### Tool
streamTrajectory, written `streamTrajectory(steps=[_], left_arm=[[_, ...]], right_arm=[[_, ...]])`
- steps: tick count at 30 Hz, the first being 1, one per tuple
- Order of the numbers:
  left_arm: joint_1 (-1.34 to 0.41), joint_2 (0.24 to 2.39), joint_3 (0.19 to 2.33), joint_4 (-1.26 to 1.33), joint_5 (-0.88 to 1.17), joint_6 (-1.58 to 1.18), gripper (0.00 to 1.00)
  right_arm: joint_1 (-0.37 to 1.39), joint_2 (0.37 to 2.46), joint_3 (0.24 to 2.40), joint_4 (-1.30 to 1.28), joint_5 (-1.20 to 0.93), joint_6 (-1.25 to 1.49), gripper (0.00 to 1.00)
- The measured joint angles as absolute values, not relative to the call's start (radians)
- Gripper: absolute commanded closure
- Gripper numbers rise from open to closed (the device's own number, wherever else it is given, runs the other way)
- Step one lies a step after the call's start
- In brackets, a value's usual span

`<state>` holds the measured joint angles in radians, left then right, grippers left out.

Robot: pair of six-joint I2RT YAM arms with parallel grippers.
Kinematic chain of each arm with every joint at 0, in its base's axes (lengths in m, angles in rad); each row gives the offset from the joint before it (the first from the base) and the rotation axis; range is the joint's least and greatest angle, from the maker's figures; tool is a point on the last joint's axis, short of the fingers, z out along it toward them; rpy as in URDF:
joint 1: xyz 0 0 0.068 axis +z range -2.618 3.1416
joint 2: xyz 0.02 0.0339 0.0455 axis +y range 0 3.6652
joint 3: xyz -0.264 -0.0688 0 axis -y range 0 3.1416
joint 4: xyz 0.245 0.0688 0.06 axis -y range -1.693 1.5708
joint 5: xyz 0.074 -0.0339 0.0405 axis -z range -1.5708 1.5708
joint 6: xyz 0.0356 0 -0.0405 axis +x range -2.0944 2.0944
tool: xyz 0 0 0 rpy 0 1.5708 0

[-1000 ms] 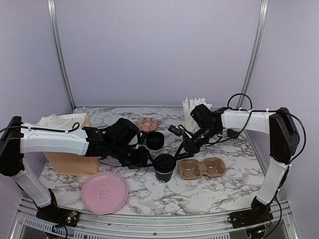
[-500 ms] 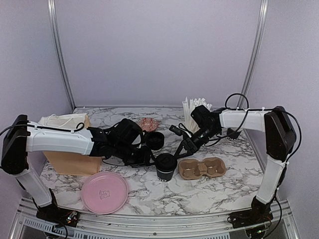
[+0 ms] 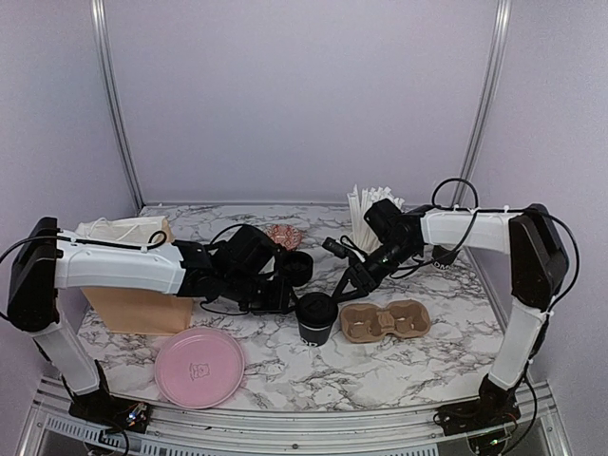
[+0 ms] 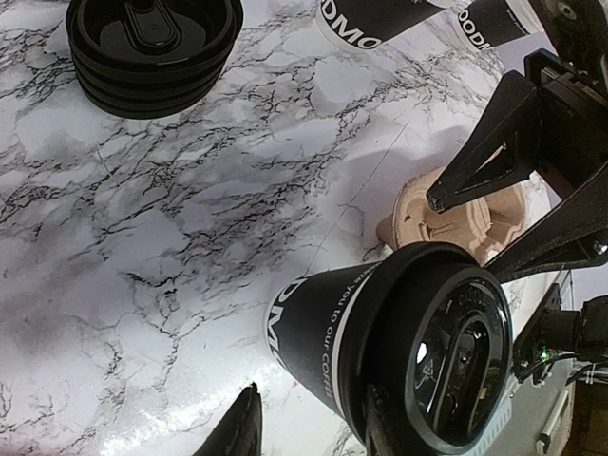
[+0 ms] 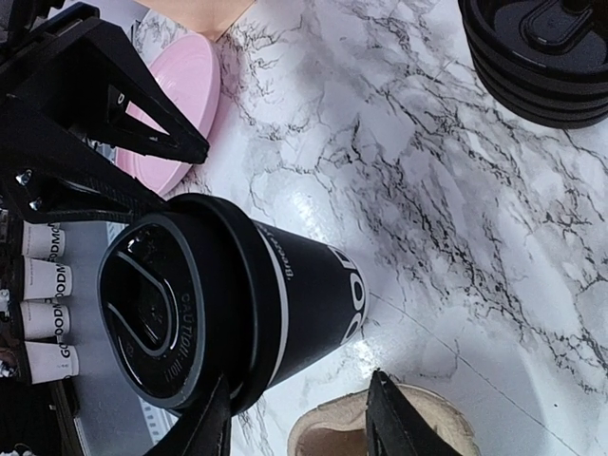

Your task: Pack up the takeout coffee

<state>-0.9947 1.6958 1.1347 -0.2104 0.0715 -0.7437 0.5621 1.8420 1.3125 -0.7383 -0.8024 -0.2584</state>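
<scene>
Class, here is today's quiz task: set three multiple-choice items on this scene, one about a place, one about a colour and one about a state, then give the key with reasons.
1. Where does the cup carrier lie relative to the lidded cup?
A. Beside it, on the right arm's side
B. Under it
C. Inside the paper bag

2. What colour is the plate?
A. Green
B. Pink
C. Blue

3. In what state is the lidded cup?
A. Tipped on its side
B. Seated in the carrier
C. Upright on the table

Key: 1 A, the top view shows the carrier next to the cup on that side. 2 B, the plate is plainly pink. 3 C, the cup stands on the marble with its lid uppermost.
</scene>
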Motion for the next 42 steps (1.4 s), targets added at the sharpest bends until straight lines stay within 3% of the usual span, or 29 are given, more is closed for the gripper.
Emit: streamTrajectory(steps=[7,13,22,33,42], left_arm=[[-1.02,1.699,1.178,-0.254,-0.006,-0.708,0.6],[-1.03,1.7,1.241,-0.344,-0.04,-0.655,0.56],[-1.037,1.678,1.293,-0.366,-0.069,-0.601,0.46],[-1.068,1.644,1.261,-0.375,-0.073,-0.575,0.51],[-1.068,1.644,1.252,-0.364,-0.046,-0.552,0.47]], right_arm=[[0.564,1.811,1.31,-0.736,-0.767,-0.295,0.42],[0.564,1.732,1.299,-0.752,-0.723,-0.333,0.38],[0.564,1.61,1.253,-0.764,-0.713,-0.378,0.38],[0.564,1.61,1.18,-0.767,-0.717,-0.424,0.39],[0.564,1.615,1.15,-0.777,-0.722,-0.444,0.43]])
